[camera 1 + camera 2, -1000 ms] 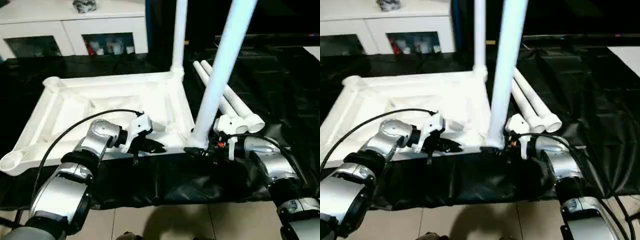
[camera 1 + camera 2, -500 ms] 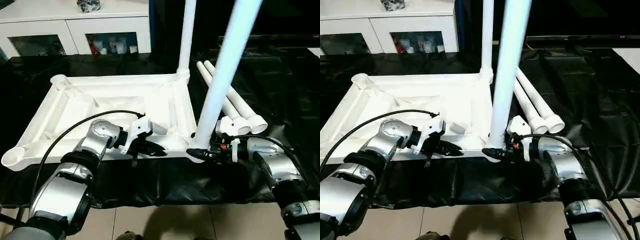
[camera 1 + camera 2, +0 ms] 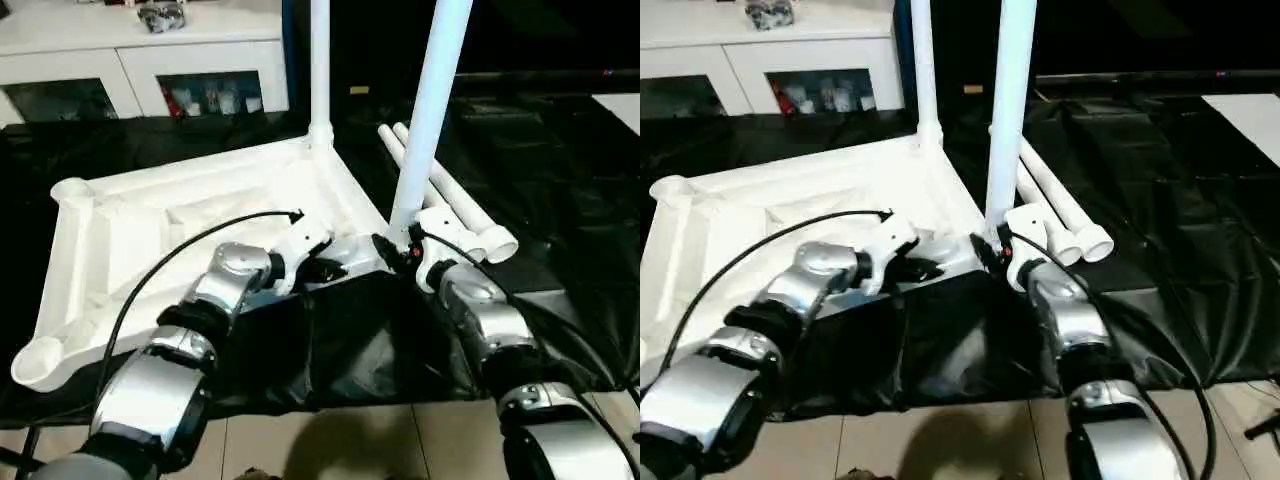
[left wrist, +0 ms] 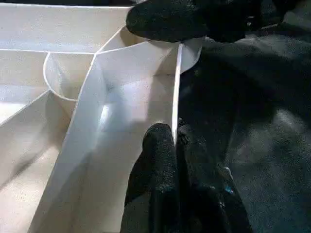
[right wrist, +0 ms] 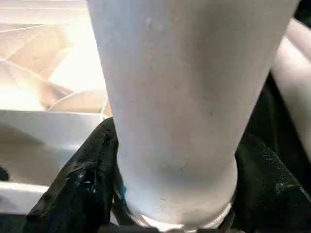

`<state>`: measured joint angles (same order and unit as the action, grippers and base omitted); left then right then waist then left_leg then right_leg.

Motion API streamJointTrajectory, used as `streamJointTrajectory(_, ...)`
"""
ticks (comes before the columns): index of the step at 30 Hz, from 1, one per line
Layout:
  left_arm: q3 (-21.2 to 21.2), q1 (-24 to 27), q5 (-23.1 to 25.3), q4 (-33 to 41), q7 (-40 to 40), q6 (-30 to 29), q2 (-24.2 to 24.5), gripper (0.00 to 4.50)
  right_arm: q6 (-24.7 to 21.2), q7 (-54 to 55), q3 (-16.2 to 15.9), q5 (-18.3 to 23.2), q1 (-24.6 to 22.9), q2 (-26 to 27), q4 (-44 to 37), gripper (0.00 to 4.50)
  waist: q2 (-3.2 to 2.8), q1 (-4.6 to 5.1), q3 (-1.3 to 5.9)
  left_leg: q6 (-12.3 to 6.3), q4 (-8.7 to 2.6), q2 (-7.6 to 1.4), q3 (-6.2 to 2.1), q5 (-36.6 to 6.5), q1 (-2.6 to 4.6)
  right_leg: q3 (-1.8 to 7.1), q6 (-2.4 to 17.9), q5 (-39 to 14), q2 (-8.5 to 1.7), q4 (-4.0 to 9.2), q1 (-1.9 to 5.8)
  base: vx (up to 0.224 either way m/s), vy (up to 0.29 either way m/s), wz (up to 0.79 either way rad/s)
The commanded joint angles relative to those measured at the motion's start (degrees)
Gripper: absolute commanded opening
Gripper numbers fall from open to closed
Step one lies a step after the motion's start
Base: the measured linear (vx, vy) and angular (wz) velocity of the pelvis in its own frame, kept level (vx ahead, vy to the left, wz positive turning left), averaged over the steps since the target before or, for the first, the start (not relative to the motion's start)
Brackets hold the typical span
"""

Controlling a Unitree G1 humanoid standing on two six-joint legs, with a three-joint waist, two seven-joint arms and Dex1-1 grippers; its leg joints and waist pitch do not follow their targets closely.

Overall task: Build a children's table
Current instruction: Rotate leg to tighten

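The white tabletop (image 3: 180, 225) lies upside down on black sheeting, ribs facing up. One leg (image 3: 320, 70) stands upright in its far right corner socket. My right gripper (image 3: 397, 248) is shut on a second leg (image 3: 430, 110) near its lower end, holding it nearly upright at the near right corner. In the right wrist view, black fingers (image 5: 80, 184) flank that leg (image 5: 184, 97). My left gripper (image 3: 335, 268) is shut on the tabletop's thin rim (image 4: 176, 82) beside that corner, one finger (image 4: 158, 160) inside the wall. Two loose legs (image 3: 455, 205) lie to the right.
A white cabinet with glass doors (image 3: 150, 60) stands behind the work surface. Black sheeting (image 3: 550, 200) covers the surface and hangs over its front edge above the tiled floor (image 3: 350, 450). A white board corner (image 3: 622, 102) shows at far right.
The view has shifted. Both arms reach further forward, the tabletop has turned with its near right corner swung away, and the held leg stands more upright at that corner.
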<state>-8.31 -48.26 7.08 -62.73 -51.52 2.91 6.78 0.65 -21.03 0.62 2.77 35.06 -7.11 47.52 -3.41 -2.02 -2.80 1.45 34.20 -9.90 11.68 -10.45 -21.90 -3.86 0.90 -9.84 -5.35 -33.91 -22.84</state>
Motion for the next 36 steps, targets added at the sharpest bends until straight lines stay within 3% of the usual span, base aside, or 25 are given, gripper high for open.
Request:
streamJointTrajectory(1,-0.3,-0.3,0.1,0.7,5.8,0.1,-3.5,0.00,1.8,-3.2,-3.9,-0.9,-0.1,5.6,2.4,3.42,0.55,0.20,3.53,-2.28,-4.61,-3.21,-1.86,-16.6,1.16,2.35,12.6,-17.0,-3.78,4.83,2.00,0.000,0.000,0.00)
streamJointTrajectory(3,-0.5,-0.1,0.4,0.9,5.5,0.5,-3.0,0.00,2.8,-4.2,-3.2,-0.5,0.1,5.3,2.7,3.52,0.59,0.22,3.54,-2.81,-4.56,-3.15,-1.85,-16.5,0.99,2.31,12.7,-16.2,-3.79,4.72,2.20,0.000,0.000,0.00)
streamJointTrajectory(4,-0.7,0.2,0.4,1.3,4.5,1.0,-2.4,0.00,3.7,-5.3,-3.1,-0.3,0.0,4.5,2.6,3.78,0.61,0.25,3.56,-3.11,-4.55,-3.17,-1.84,-16.5,0.99,2.28,12.8,-16.2,-3.82,4.75,2.22,0.000,0.000,0.00)
streamJointTrajectory(5,-0.9,0.5,0.3,1.6,3.2,1.7,-1.8,0.00,4.4,-6.7,-3.2,-0.1,-0.3,3.7,2.2,3.78,0.97,0.05,3.67,-3.58,-4.46,-3.21,-1.87,-15.8,0.87,2.29,13.0,-16.1,-3.98,4.59,2.37,0.000,0.000,0.00)
streamJointTrajectory(10,-1.7,1.3,-0.1,2.4,-2.9,4.0,0.4,0.00,5.9,-12.2,-4.0,0.4,-1.3,0.5,0.3,4.25,0.91,-0.18,3.71,-5.40,-4.26,-3.27,-1.63,-12.8,0.61,2.16,13.8,-12.1,-3.75,4.21,2.56,0.000,0.000,0.00)
streamJointTrajectory(14,-2.5,2.0,-0.6,2.8,-12.0,7.6,3.5,0.00,8.5,-20.3,-4.2,0.3,-1.7,-4.4,0.7,4.25,0.92,-0.41,3.79,-6.44,-3.98,-3.31,-1.51,-11.6,0.47,2.03,14.6,-11.2,-3.77,3.98,2.68,0.000,0.000,0.00)
streamJointTrajectory(19,-2.2,1.9,-1.8,2.6,-17.0,8.5,5.4,0.00,7.8,-28.6,-4.4,1.7,-2.5,-7.4,-0.9,4.25,0.79,-0.78,3.74,-6.62,-4.07,-3.64,-1.40,-12.4,0.80,2.05,15.7,-10.5,-3.63,3.83,2.50,0.000,0.000,0.00)
streamJointTrajectory(24,-1.7,1.2,-2.8,2.2,-23.9,9.2,7.8,0.00,4.5,-42.8,-6.8,4.6,-5.0,-11.9,-5.9,4.25,0.82,-1.51,3.78,-7.25,-3.99,-3.67,-1.39,-11.9,0.82,2.11,16.3,-8.6,-3.69,3.57,2.66,0.000,0.000,0.00)
streamJointTrajectory(28,-1.6,0.9,-3.7,1.8,-27.5,9.6,8.9,0.00,1.9,-50.3,-8.4,5.8,-6.2,-14.0,-8.6,3.88,0.93,-1.77,3.78,-6.76,-4.05,-3.74,-1.46,-12.2,0.86,2.17,16.2,-9.6,-3.73,3.60,2.60,0.000,0.000,0.00)
streamJointTrajectory(33,-1.8,1.1,-3.6,1.8,-29.1,9.9,9.5,0.00,0.6,-53.3,-9.5,5.8,-6.9,-15.2,-10.3,3.52,1.04,-2.19,3.76,-6.01,-4.11,-3.85,-1.50,-12.1,0.93,2.21,16.1,-10.1,-3.88,3.58,2.53,0.000,0.000,0.00)
streamJointTrajectory(34,-1.7,1.2,-3.7,2.0,-29.5,9.9,9.6,0.00,0.4,-53.5,-9.6,5.9,-7.2,-15.2,-10.7,3.45,1.28,-2.25,3.76,-5.94,-4.09,-3.83,-1.42,-12.0,0.98,2.22,16.1,-10.4,-3.87,3.64,2.47,0.000,0.000,0.00)
streamJointTrajectory(36,-1.6,1.4,-3.7,2.1,-29.8,9.9,9.6,0.00,0.0,-53.6,-9.7,6.1,-7.3,-15.2,-11.1,3.19,1.15,-2.51,3.76,-5.92,-4.06,-3.85,-1.45,-11.6,0.96,2.25,15.9,-10.5,-3.94,3.56,2.48,0.000,0.000,0.00)
